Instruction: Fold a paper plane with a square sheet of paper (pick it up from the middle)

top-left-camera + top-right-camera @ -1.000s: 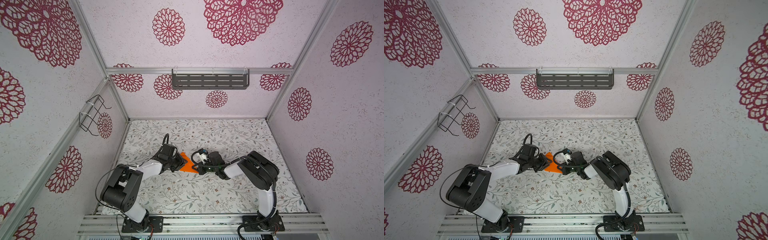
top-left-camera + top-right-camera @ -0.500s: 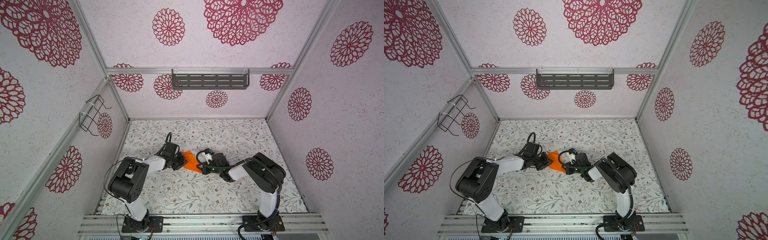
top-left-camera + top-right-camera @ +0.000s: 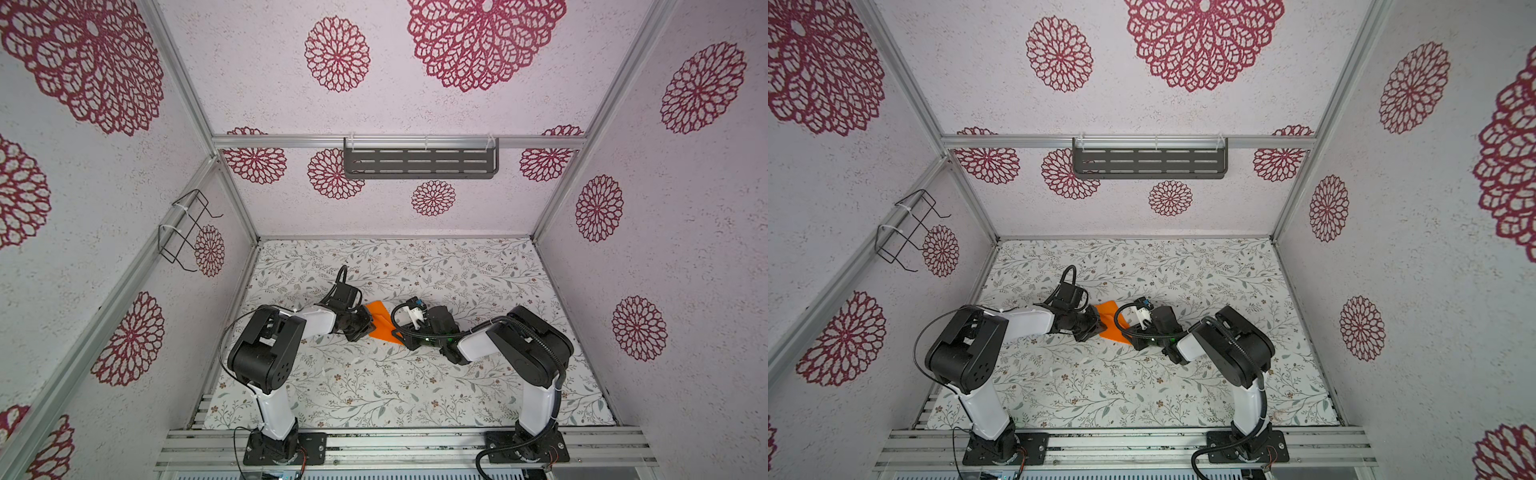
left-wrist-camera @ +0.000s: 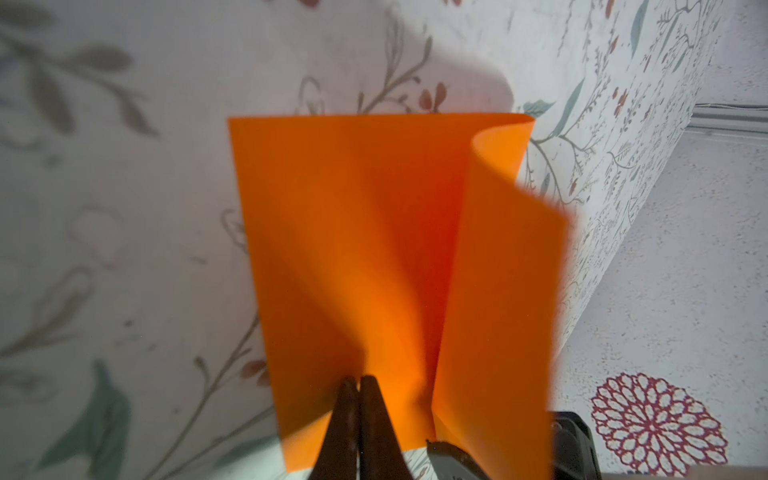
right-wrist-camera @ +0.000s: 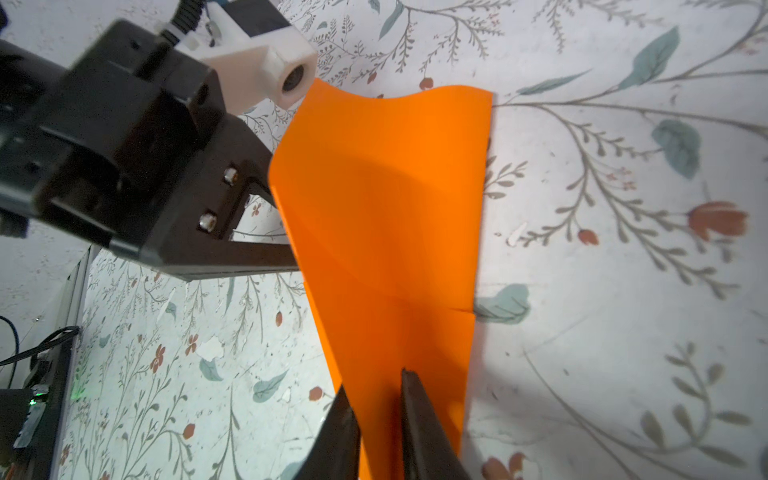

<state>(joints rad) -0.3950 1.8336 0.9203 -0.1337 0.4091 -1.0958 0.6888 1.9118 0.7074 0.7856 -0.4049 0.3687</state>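
One square sheet of paper (image 3: pixel 384 325), bright orange. Location: middle of the floral table (image 3: pixel 374 386), resting on it between my two claws. Condition: bent over on itself in a soft curl, one flap standing free. I see no sharp point or wings, so it is no plane yet.

Two claws, mine.
- Left claw (image 4: pixel 358 380): fingers pressed together, and I judge them pinched on the sheet's near edge.
- Right claw (image 5: pixel 374 380): jaws parted, the sheet's opposite end passing between them, neither finger clearly clamping it.

Step in hand, as I judge it: an early fold, with the sheet passing from my right claw to my left. The task is at its beginning.

Next move calls for: keeping my left pinch firm, clearing my right claw without dragging the flap, then laying the edges together and pressing the curl into a true crease. The thin paper will buckle if pulled.

Two containers, both wall-mounted and well apart from the sheet.
- Grey slotted shelf (image 3: pixel 419 160), back wall: nothing shows in it.
- Black wire rack (image 3: pixel 187 228), left wall: nothing shows in it.
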